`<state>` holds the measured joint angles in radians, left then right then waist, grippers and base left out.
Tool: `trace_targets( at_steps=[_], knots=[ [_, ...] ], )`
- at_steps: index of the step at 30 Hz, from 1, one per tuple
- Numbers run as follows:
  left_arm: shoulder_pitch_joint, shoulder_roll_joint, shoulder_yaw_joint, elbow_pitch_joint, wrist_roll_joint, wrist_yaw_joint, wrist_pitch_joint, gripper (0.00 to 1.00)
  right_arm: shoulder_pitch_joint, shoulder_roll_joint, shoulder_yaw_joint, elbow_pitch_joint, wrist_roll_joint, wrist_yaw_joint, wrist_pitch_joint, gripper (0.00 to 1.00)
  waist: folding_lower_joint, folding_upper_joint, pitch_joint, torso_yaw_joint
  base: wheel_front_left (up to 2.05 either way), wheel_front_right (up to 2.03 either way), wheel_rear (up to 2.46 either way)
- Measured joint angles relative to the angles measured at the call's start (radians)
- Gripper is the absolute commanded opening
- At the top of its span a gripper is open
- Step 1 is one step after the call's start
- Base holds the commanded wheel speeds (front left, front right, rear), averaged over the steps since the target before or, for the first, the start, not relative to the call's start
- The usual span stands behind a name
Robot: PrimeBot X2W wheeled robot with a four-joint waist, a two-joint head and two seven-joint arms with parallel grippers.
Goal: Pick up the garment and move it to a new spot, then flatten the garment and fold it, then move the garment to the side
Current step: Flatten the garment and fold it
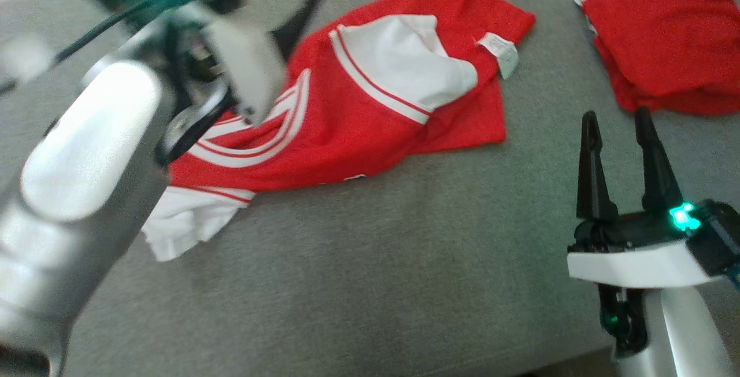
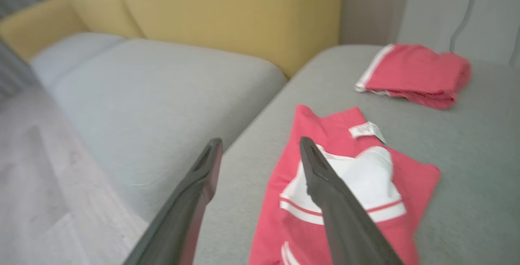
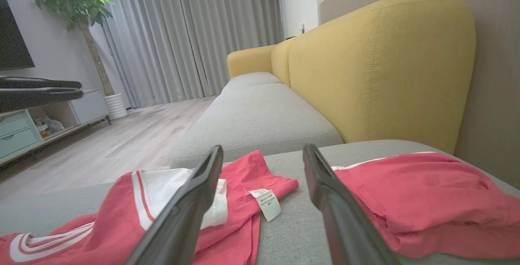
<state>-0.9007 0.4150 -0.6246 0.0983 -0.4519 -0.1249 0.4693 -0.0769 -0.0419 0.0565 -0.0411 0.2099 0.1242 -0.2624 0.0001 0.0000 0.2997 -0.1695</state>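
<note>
Starting on your left: the left gripper [image 2: 260, 145] hangs over the left end of the rumpled red-and-white jersey garment [image 1: 347, 134]. Its fingers are spread wide with nothing between them, and I can't tell if it's touching cloth. The garment lies on the grey fabric sofa cushion [image 1: 376, 261], long axis running lower left to upper right in the head view, so your left arm is clearly the nearer one. The right gripper [image 1: 615, 119] sits well apart to the right, also spread and empty, near a second folded red cloth [image 1: 665, 41].
</note>
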Motion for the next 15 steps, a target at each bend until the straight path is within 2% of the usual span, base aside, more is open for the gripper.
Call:
trace_targets(
  at_steps=[4, 6, 8, 15],
  knots=[
    [-0.2, 0.011, -0.233, 0.064, -0.142, -0.007, 0.165, 1.0, -0.04, 0.0, 0.024, -0.001, 0.022, 0.0, 0.0, 1.0, 0.0001, 0.0, 0.046, -0.052, 0.0, 0.0, 0.0],
    [-0.284, 0.014, -0.328, 0.102, -0.196, -0.007, 0.216, 1.0, -0.056, 0.0, 0.039, -0.003, 0.036, 0.0, 0.0, 1.0, 0.0001, 0.0, 0.069, -0.08, 0.0, 0.0, 0.0],
    [-0.349, 0.015, -0.395, 0.151, -0.225, -0.007, 0.229, 1.0, -0.068, 0.0, 0.054, -0.004, 0.049, 0.0, 0.0, 1.0, 0.0001, 0.0, 0.092, -0.11, 0.0, 0.0, 0.0],
    [-0.484, 0.015, -0.577, 0.322, -0.226, -0.007, 0.206, 1.0, -0.079, 0.0, 0.066, -0.005, 0.089, 0.0, 0.0, 1.0, 0.0001, 0.0, 0.159, -0.214, 0.0, 0.0, 0.0]
  ],
)
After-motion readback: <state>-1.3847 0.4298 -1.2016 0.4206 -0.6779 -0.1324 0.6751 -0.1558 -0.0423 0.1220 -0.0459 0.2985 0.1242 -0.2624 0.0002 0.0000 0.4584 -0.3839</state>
